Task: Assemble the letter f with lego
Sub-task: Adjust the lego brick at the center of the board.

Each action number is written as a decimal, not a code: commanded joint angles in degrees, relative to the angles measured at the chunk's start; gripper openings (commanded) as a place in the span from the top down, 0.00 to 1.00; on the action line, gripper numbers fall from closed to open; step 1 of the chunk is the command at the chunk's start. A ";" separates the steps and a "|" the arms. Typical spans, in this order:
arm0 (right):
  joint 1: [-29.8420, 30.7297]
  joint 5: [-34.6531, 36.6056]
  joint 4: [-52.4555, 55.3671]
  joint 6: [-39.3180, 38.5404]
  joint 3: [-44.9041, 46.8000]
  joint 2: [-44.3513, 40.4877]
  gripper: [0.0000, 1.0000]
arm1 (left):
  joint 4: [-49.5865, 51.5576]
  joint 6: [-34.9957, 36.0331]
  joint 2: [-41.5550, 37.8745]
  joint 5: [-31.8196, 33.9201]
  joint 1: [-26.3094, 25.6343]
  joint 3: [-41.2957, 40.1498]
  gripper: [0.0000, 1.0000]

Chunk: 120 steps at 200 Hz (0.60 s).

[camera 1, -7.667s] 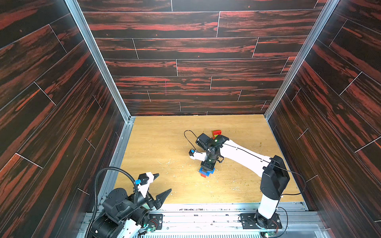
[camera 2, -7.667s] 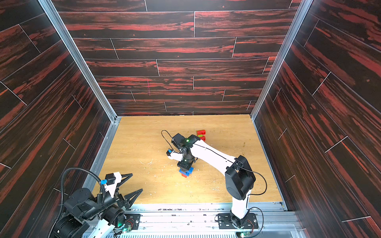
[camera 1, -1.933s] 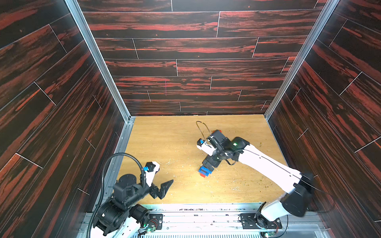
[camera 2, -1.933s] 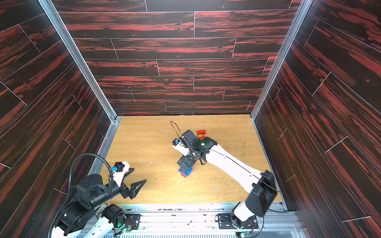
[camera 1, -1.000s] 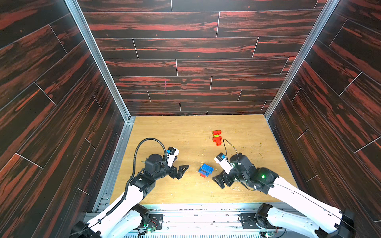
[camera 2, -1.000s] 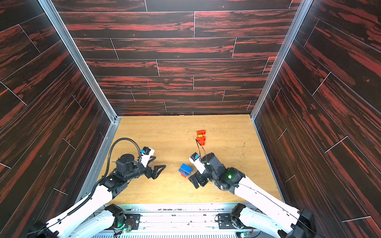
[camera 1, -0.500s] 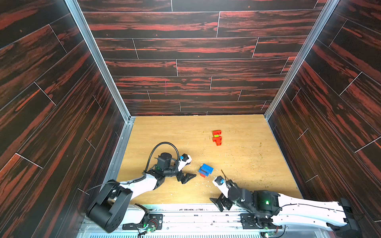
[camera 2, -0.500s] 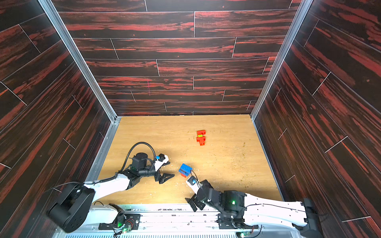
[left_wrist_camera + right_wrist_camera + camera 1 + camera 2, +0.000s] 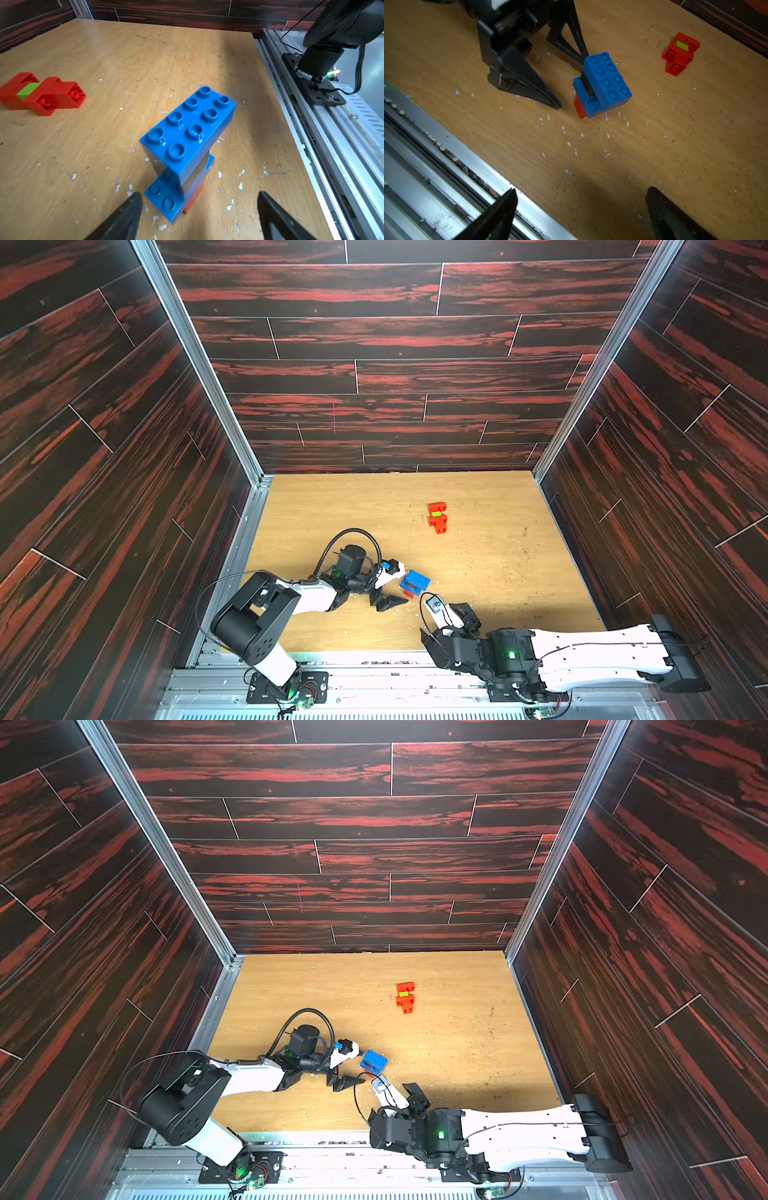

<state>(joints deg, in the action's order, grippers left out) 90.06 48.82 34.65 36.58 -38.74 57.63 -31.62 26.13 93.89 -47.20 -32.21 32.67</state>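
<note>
The blue lego stack (image 9: 414,583), an eight-stud brick over black, blue and red-orange ones, stands on the wooden table (image 9: 498,572) at lower centre in both top views. The left gripper (image 9: 199,198) flanks its base, jaws spread. The right gripper (image 9: 582,192) hangs nearby, wide apart and empty. A red-orange and lime cluster (image 9: 437,517) lies further up, well apart.
</note>
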 commanded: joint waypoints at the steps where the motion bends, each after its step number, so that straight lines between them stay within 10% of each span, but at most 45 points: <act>1: 0.37 0.68 -1.09 1.30 1.57 -3.64 0.02 | -2.09 2.44 2.18 -1.27 -0.15 1.63 0.13; 120: 0.38 0.92 1.51 4.12 -0.50 0.33 0.02 | -9.75 0.88 8.99 1.18 -0.23 3.39 0.12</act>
<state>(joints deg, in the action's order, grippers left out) 90.06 48.88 34.87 39.46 -37.56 57.25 -38.65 27.14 101.71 -46.17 -32.27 35.09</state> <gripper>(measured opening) 0.984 0.874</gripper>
